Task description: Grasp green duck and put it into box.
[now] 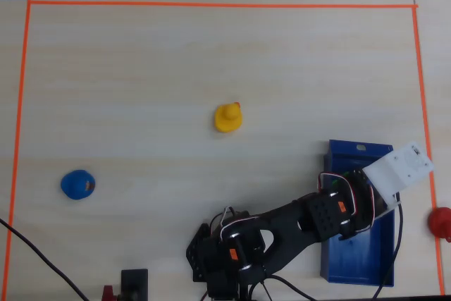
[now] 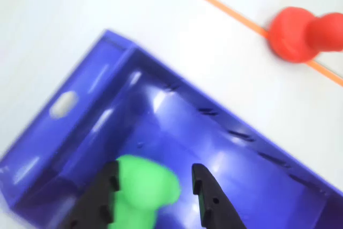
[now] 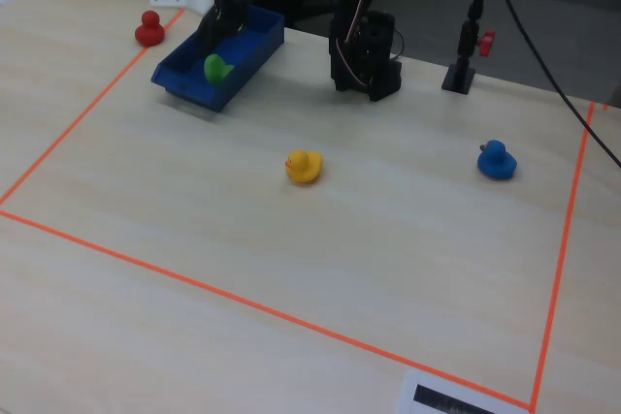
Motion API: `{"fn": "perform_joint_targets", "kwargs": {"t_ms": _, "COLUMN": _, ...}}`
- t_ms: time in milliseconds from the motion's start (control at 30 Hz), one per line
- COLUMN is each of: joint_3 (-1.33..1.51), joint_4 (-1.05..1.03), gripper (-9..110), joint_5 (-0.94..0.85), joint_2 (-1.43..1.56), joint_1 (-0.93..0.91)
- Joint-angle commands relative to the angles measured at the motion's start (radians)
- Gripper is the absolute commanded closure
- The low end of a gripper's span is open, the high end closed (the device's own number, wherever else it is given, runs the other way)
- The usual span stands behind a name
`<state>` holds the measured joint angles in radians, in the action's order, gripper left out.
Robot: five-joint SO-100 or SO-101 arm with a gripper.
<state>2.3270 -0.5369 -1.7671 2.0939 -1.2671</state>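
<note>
Gripper (image 2: 155, 186) over box (image 2: 177, 87), jaws apart. Duck (image 2: 142, 189) between fingers in wrist view; contact unclear, looks released or nearly so. Fixed view: duck (image 3: 216, 68) inside box (image 3: 184, 79), near its front wall, seemingly on floor.

Step in hand, by judgement: release, retreat. Open wider before lifting, rise straight up, avoid dragging duck over wall.

Red duck (image 2: 300, 33) at 1 o'clock, outside tape (image 2: 214, 4); ignore it.
</note>
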Motion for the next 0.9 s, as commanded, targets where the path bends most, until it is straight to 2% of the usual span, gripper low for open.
{"fn": "perform_joint_targets", "kwargs": {"t_ms": 0, "joint_3": -0.086, "joint_4": -0.100, "gripper": 101, "joint_5": 0.008, "joint_2": 0.057, "joint_1": 0.225}}
{"fn": "perform_joint_targets", "kwargs": {"t_ms": 200, "joint_3": -0.210, "joint_4": -0.288, "gripper": 101, "joint_5": 0.164, "joint_2": 0.167, "joint_1": 0.769}}
{"fn": "perform_joint_targets", "kwargs": {"t_ms": 300, "joint_3": -0.072, "joint_4": -0.334, "gripper": 101, "joint_5": 0.167, "joint_2": 0.337, "joint_1": 1.043}}
{"fn": "perform_joint_targets", "kwargs": {"t_ms": 400, "joint_3": 0.170, "joint_4": -0.402, "gripper": 101, "joint_5": 0.167, "joint_2": 0.571, "joint_1": 1.227}}
{"fn": "perform_joint_targets", "kwargs": {"t_ms": 533, "joint_3": 0.489, "joint_4": -0.551, "gripper": 101, "joint_5": 0.137, "joint_2": 0.905, "joint_1": 1.299}}
{"fn": "perform_joint_targets", "kwargs": {"t_ms": 633, "joint_3": 0.612, "joint_4": -0.696, "gripper": 101, "joint_5": 0.132, "joint_2": 1.098, "joint_1": 1.321}}
{"fn": "perform_joint_targets", "kwargs": {"t_ms": 733, "joint_3": 0.637, "joint_4": -0.784, "gripper": 101, "joint_5": 0.138, "joint_2": 1.167, "joint_1": 1.339}}
{"fn": "perform_joint_targets", "kwargs": {"t_ms": 867, "joint_3": 0.672, "joint_4": -0.772, "gripper": 101, "joint_5": 0.121, "joint_2": 1.181, "joint_1": 1.316}}
